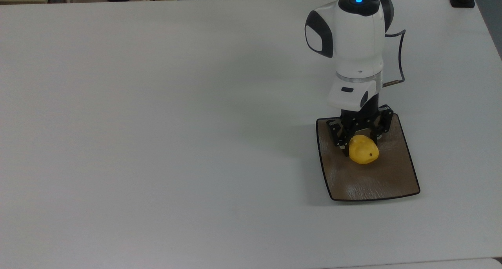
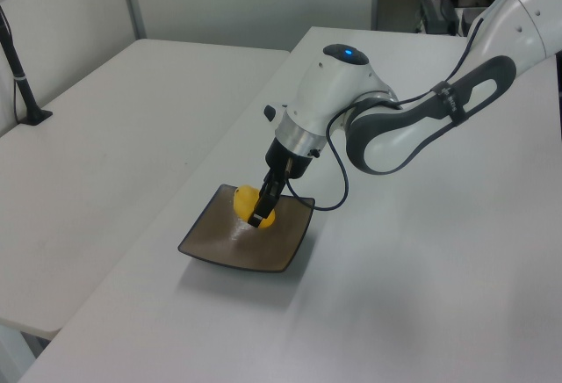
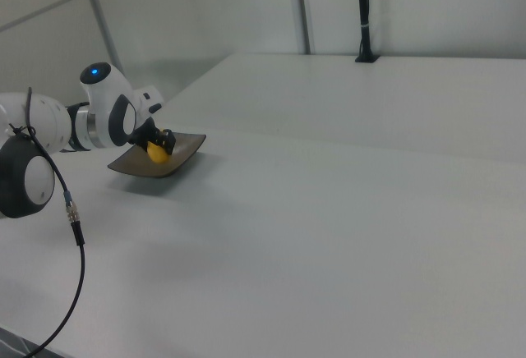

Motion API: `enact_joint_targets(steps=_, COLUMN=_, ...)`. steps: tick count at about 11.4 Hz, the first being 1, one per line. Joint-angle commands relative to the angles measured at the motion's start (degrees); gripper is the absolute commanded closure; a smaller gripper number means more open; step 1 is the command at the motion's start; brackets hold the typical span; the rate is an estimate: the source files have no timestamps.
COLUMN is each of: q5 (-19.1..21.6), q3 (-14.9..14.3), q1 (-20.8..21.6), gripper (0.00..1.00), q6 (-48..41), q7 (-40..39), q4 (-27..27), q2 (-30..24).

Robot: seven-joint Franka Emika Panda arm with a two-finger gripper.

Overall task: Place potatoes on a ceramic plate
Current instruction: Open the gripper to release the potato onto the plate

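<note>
Clearly the hand (image 1: 361,142) is opening around the small, smooth, bright yellow oval potato (image 1: 364,150), low over the middle of the square glossy brown ceramic plate (image 1: 396,179) on the white worktop (image 1: 157,124). The potato looks light, firm and somewhat slippery, so gripping across its widest part seems safest; the plate looks breakable.

The ceramic plate (image 1: 396,179) looks glazed and glossy, brown with a fine streaked grain that catches pale highlights, edged by a thin black rim. The potato (image 1: 364,150) has a smooth, bright yellow skin of soft sheen, marked by one tiny dark spot. The claw (image 1: 361,140) is matt black, seemingly hard plastic or metal, beneath a smooth glossy white arm shell (image 1: 359,37). The bench (image 1: 157,124) is plain, matt white and even.
</note>
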Motion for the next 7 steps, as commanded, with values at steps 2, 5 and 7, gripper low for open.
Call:
enact_joint_targets(steps=2, q5=-1.1, q3=0.0, q1=0.4, gripper=0.0, q6=0.0, q7=1.0, q4=1.2, q2=0.3)
enact_joint_targets(steps=5, q5=-2.6, q3=-0.4, q1=0.7, gripper=0.0, q6=-6.6, q7=1.0, q4=-1.0, q2=-5.9)
enact_joint_targets(steps=7, q5=-2.5, q3=-0.8, q1=-1.4, gripper=0.0, q6=-18.1, q7=1.1, q4=-1.9, q2=-12.5)
